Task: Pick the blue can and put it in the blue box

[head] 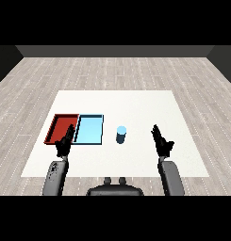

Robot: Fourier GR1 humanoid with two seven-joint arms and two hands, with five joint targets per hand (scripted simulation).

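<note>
A blue can (pixel 121 134) stands upright on the white table, just right of the light blue tray (pixel 89 129). My right hand (pixel 160 140) hovers to the can's right, well apart from it, with its fingers straight and nothing held. Over the near edge of the red tray (pixel 60 126) my left hand (pixel 64 142) is raised, fingers relaxed and empty.
The red tray and the light blue tray lie side by side at the table's left. The white table (pixel 136 106) stretches on behind and to the right of the can, with grey wooden floor around it.
</note>
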